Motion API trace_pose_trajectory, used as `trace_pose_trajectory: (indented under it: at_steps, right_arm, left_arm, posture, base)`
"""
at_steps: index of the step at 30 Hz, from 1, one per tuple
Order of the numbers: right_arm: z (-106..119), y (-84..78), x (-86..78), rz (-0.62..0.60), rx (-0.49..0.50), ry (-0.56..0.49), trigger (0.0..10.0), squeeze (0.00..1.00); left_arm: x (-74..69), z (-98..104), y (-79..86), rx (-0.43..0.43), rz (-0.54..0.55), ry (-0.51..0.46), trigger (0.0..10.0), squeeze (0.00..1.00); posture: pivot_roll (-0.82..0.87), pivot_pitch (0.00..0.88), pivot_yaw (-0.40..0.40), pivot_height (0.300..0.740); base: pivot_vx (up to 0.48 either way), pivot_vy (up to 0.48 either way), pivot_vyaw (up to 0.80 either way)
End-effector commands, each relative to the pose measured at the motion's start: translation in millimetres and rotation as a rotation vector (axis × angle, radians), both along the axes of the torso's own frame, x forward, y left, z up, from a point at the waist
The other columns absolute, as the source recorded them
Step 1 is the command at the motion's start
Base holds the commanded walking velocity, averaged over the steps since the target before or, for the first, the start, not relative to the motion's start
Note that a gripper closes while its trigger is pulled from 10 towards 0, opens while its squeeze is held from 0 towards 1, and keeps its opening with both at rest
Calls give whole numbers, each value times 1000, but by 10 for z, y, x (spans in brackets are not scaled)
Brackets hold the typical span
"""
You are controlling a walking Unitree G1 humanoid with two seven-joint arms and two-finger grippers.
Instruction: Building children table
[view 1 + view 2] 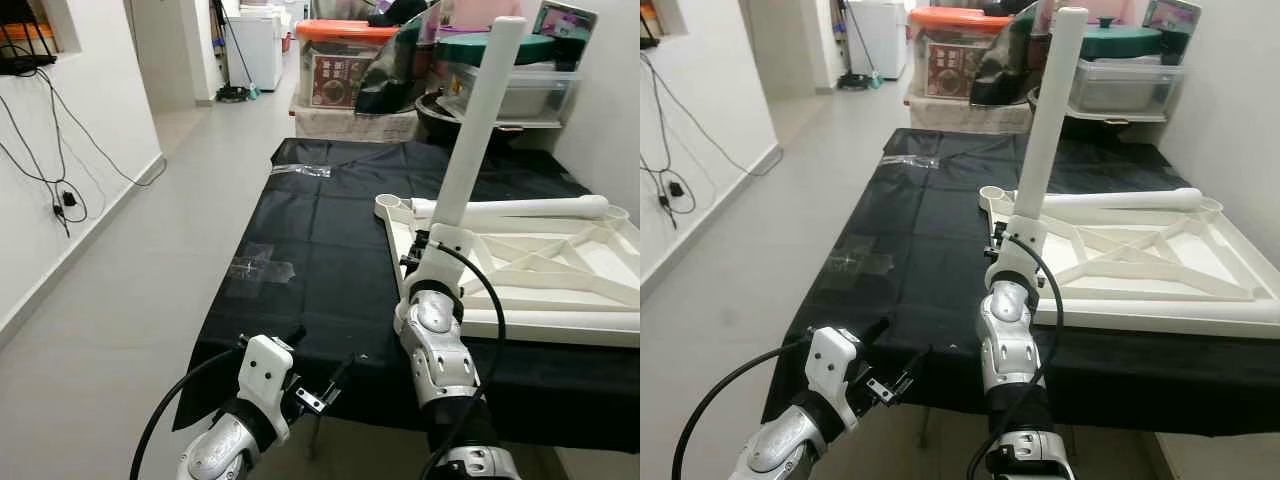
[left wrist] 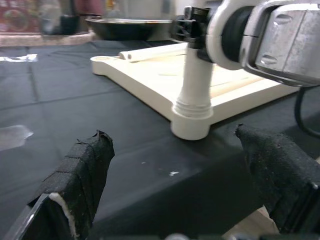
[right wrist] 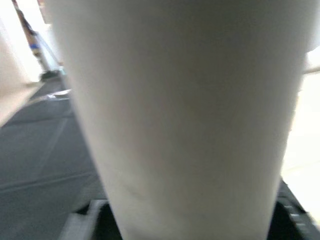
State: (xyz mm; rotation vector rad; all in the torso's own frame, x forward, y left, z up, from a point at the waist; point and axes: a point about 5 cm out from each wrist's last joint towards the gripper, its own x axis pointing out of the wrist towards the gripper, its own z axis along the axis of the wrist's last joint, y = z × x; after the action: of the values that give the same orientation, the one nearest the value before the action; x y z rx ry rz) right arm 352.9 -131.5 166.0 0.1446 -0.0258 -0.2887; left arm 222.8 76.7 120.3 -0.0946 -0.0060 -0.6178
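Note:
An upturned white children's tabletop [image 1: 545, 262] lies on the black-covered table [image 1: 330, 240]. A white table leg [image 1: 478, 120] stands upright in its near-left corner socket [image 2: 191, 122]. My right gripper [image 1: 428, 252] is shut on the leg's lower part, and the leg [image 3: 180, 115] is pressed close against the right wrist camera. A second white leg [image 1: 520, 208] lies flat along the tabletop's far edge. My left gripper [image 2: 175, 170] hovers open at the table's front edge, left of the socket, holding nothing.
Stacked storage boxes [image 1: 340, 60] and a dark bowl [image 1: 445, 115] crowd the table's far end. Bits of clear tape [image 1: 262, 268] lie on the cloth. Open floor [image 1: 150, 260] runs along the left, with cables on the wall [image 1: 60, 200].

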Motion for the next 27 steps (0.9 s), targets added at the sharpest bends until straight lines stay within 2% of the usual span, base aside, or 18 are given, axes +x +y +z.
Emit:
trace_pose_trajectory:
  at_steps: [1,4,5,7,8,10,12,13,14,15,17,19,20,22,23,24,26,27]
  right_arm:
    - [-84,217,-23,80,85,11,10000,1000]
    - [-71,227,-23,88,82,-2,10000,1000]
    - [-70,212,-5,129,81,-16,10000,678]
    - [-70,212,-5,129,81,-16,10000,678]
    - [-57,177,18,204,94,-36,10000,0]
    - [2,108,68,399,113,-80,10000,0]
    - [2,108,68,399,113,-80,10000,0]
    - [48,83,86,535,95,-95,10000,0]
    - [48,83,86,535,95,-95,10000,0]
    - [80,58,94,682,92,-94,10000,0]
    - [80,58,94,682,92,-94,10000,0]
    - [182,33,68,1020,23,-92,10000,0]
    - [182,33,68,1020,23,-92,10000,0]
    - [228,51,36,1239,-48,-65,10000,0]
    - [228,51,36,1239,-48,-65,10000,0]
    - [223,81,13,1340,-71,-43,10000,0]
    - [223,81,13,1340,-71,-43,10000,0]
    - [210,138,-18,1488,-82,-15,10000,0]
  left_arm:
    - [-17,-38,-3,4,-4,13,10000,0]
    - [-17,-39,-3,4,-4,14,10000,0]
    - [-17,-39,-1,4,-5,13,10000,0]
    - [-17,-39,-1,4,-5,13,10000,0]
    - [-16,-39,0,4,-6,12,10000,0]
    - [-13,-40,1,4,-8,12,10000,0]
    - [-13,-40,1,4,-8,12,10000,0]
    - [-10,-39,0,4,-8,12,10000,0]
    - [-10,-39,0,4,-8,12,10000,0]
    - [-7,-39,-2,4,-6,12,10000,0]
    - [-7,-39,-2,4,-6,12,10000,0]
    - [1,-35,-3,5,-2,8,10000,0]
    - [1,-35,-3,5,-2,8,10000,0]
    - [4,-31,0,4,0,6,10000,0]
    - [4,-31,0,4,0,6,10000,0]
    - [6,-30,0,4,0,6,10000,0]
    - [6,-30,0,4,0,6,10000,0]
    - [8,-30,1,5,0,7,10000,0]
  posture:
    - [70,0,-39,740]
    - [70,0,-39,740]
    - [65,0,-35,740]
    - [65,0,-35,740]
    - [67,0,-35,740]
    - [65,0,-33,740]
    - [65,0,-33,740]
    - [64,0,-33,740]
    - [64,0,-33,740]
    - [68,0,-35,740]
    - [68,0,-35,740]
    - [74,0,-37,740]
    - [74,0,-37,740]
    - [74,0,-37,740]
    - [74,0,-37,740]
    - [77,0,-37,740]
    - [77,0,-37,740]
    - [77,0,-37,740]
  base:
    - [0,0,0]
    - [0,0,0]
    - [0,0,0]
    - [0,0,0]
    - [0,0,0]
    - [0,0,0]
    - [0,0,0]
    - [0,0,0]
    - [0,0,0]
    - [0,0,0]
    - [0,0,0]
    - [0,0,0]
    - [0,0,0]
    - [0,0,0]
    - [0,0,0]
    - [0,0,0]
    - [0,0,0]
    - [0,0,0]
